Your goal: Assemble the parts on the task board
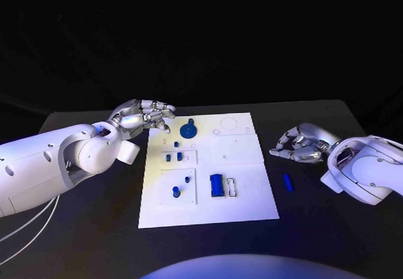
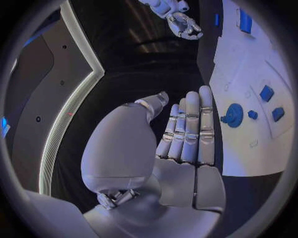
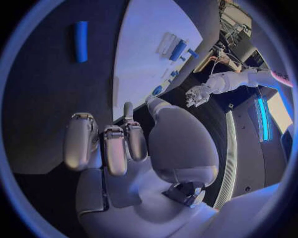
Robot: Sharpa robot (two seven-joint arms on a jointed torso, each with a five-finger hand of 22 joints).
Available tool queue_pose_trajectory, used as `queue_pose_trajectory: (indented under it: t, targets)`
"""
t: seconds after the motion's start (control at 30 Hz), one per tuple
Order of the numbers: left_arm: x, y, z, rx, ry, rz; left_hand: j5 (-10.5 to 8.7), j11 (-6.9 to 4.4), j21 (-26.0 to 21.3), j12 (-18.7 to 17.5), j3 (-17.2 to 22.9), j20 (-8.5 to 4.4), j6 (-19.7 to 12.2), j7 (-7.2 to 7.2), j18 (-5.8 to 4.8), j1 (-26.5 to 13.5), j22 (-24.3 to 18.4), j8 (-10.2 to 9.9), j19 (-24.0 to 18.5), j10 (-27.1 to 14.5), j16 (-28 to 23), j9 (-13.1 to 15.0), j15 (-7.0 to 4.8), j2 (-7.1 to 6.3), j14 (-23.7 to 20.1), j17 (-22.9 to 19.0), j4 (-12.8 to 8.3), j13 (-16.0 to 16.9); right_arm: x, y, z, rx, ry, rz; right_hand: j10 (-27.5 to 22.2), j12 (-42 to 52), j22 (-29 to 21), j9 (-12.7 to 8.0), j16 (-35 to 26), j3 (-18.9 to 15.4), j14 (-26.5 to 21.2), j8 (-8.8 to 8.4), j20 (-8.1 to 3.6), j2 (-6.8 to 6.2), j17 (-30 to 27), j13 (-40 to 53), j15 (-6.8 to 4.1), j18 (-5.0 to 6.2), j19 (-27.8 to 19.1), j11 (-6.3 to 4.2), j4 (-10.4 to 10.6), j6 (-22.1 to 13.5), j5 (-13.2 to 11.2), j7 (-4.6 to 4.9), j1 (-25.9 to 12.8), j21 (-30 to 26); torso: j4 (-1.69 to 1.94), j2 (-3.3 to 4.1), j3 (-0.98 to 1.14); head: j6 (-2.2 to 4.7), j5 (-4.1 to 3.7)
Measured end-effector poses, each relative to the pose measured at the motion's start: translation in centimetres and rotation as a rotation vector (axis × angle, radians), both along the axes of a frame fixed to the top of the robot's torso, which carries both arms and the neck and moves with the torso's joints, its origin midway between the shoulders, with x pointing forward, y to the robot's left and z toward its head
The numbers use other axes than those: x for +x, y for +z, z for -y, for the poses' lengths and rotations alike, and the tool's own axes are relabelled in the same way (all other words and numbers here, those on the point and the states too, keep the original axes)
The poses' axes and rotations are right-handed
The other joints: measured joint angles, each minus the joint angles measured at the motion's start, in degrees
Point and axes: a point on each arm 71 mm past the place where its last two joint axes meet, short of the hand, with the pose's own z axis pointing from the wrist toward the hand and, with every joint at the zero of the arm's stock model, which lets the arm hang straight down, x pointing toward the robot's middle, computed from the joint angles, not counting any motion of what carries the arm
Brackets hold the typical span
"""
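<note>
Reaching carelessly, the empty, loosely curled right hand (image 1: 301, 143) could roll the small blue cylinder (image 1: 288, 182) further from the white task board (image 1: 248, 205); the open left hand (image 1: 144, 116) idles.

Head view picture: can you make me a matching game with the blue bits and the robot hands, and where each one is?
Things:
1. blue gear
2. blue stick
3. left hand
4. right hand

Places:
A. on the black table, off the task board
B. at the board's far left corner
C. on the board's far part
D. beside the board's right edge

Pairs: 1-C, 2-A, 3-B, 4-D
</note>
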Motion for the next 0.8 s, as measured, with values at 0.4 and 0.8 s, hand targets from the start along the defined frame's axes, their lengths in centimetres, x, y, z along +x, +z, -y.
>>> queue_pose_trajectory:
  t: [0.4, 0.8]
  targets:
    - [0.1, 0.0, 0.0, 0.000, 0.000, 0.000, 0.00, 0.00, 0.00, 0.00, 0.00, 0.00, 0.00, 0.00, 0.00, 0.00, 0.00, 0.00, 0.00, 0.00, 0.00, 0.00, 0.00, 0.00, 0.00, 0.00, 0.00, 0.00, -1.3, -1.7, 2.1, -0.090, 0.008, -0.074, 0.00, -0.08, -0.01, -0.07, 0.00, -0.24, 0.00, -0.21, 0.00, 0.21, 0.00, -0.01, 0.00, 0.00, 0.00, 0.00, -0.10, 0.89, -0.17, -0.31, -0.20, 0.50, -0.08, -0.02, -0.01, -0.52, -1.75]
    - [0.1, 0.0, 0.0, 0.001, 0.002, 0.000, 0.00, 0.00, 0.00, 0.35, 0.00, 0.00, -0.21, 0.20, 0.00, 0.00, -0.12, 0.25, 0.00, 0.00, 0.00, -0.06, 0.21, 0.00, -0.22, 0.01, 0.00, 0.00, -2.6, -3.0, 2.4, -0.213, 0.012, -0.096, -0.27, -0.88, -0.02, -0.41, -0.22, -1.71, 0.00, -1.17, -0.01, -0.67, -0.01, -0.01, 0.00, 0.00, 0.00, -0.27, 0.06, 1.31, 0.11, -0.31, -0.72, 0.49, -0.05, 0.01, 0.03, -0.80, -2.22]
